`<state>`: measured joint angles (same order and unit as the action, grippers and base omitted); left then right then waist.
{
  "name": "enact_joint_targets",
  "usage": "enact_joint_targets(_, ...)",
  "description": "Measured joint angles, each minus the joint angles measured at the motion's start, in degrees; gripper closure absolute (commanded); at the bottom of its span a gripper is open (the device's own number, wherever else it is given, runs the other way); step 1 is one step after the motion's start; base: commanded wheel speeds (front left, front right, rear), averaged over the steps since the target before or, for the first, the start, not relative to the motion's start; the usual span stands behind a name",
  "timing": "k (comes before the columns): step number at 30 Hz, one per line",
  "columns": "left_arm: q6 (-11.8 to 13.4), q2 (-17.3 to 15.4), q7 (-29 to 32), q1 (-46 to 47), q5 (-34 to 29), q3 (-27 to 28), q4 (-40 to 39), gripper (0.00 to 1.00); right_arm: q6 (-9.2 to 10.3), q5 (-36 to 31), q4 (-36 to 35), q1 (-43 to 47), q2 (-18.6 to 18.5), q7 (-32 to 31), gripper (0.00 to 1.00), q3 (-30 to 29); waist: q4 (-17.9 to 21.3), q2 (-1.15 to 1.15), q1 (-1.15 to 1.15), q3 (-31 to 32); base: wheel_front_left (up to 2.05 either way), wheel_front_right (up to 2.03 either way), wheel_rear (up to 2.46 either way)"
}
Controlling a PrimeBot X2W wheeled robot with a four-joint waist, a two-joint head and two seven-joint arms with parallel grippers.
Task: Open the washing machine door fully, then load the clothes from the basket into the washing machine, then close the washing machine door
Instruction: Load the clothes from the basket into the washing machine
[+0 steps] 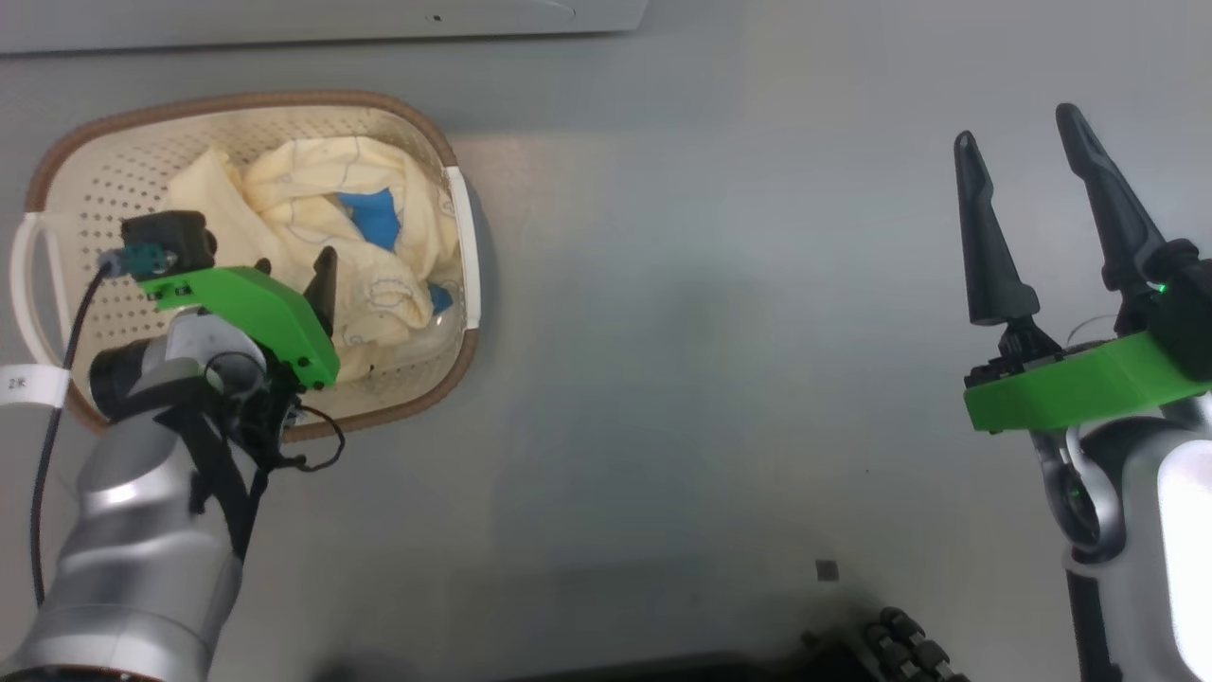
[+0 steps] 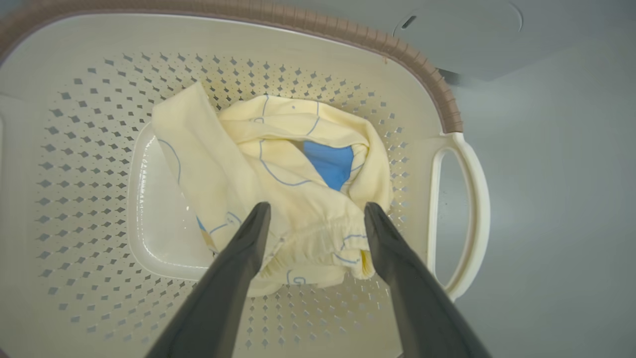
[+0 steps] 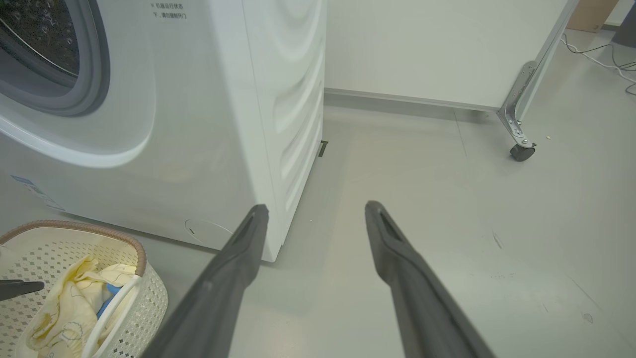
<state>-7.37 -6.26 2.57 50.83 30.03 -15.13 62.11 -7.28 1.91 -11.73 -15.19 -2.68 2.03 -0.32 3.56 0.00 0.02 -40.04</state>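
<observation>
The basket [image 1: 104, 180] at upper left was cream with diamond perforations, a brown rim and white handles. The clothes [image 1: 303, 199] were pale yellow with thin blue lines and a blue patch. The washing machine [image 3: 198, 124] was white. The left end effector [image 2: 316, 206] and right end effector [image 1: 1016, 123] had dark fingers [image 1: 989, 256] on green mounts.

White tag [image 1: 28, 385] beside the basket [image 1: 237, 99] reads "2" plus a character you can't make out, small Chinese print [image 3: 168, 11] on the washing machine [image 3: 208, 124] illegible.
</observation>
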Motion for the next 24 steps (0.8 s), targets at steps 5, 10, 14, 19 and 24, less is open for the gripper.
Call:
enact_joint_targets(5, -0.15, -3.22, 2.58, 3.99, 5.45, -0.82, 2.96, 0.00, 0.00, -0.44, -1.94, -2.24, -0.01, 0.05, 0.00, 0.92, 1.56, 0.00, -0.01, -6.72, 0.00, 0.00, 0.00)
enact_joint_targets(10, -0.15, -5.32, 3.25, 6.47, 7.77, -1.24, 4.93, 0.00, 0.00, -0.41, -2.69, -2.93, -0.01, 0.25, 0.00, 1.68, 3.04, 0.00, -0.01, -11.21, 0.00, 0.00, 0.00)
enact_joint_targets(14, -0.15, -5.59, 3.89, 8.63, 9.79, -1.79, 5.27, 0.00, 0.00, -0.32, -3.25, -2.92, -0.01, 0.49, 0.00, 1.67, 4.09, 0.00, -0.02, -14.32, 0.00, 0.00, 0.00)
enact_joint_targets(19, -0.15, -6.33, 5.12, 10.70, 12.46, -1.94, 5.89, 0.00, 0.00, 0.25, -3.85, -2.92, -0.01, 0.63, 0.00, 1.72, 5.23, 0.00, -0.02, -17.55, 0.00, 0.00, 0.00)
enact_joint_targets(24, -0.16, -7.17, 5.86, 12.69, 13.78, -1.87, 8.12, 0.25, 0.00, 0.90, -3.99, -2.91, -0.01, 1.08, 0.00, 2.36, 6.40, 0.00, -0.02, -19.68, 0.00, 0.00, 0.00)
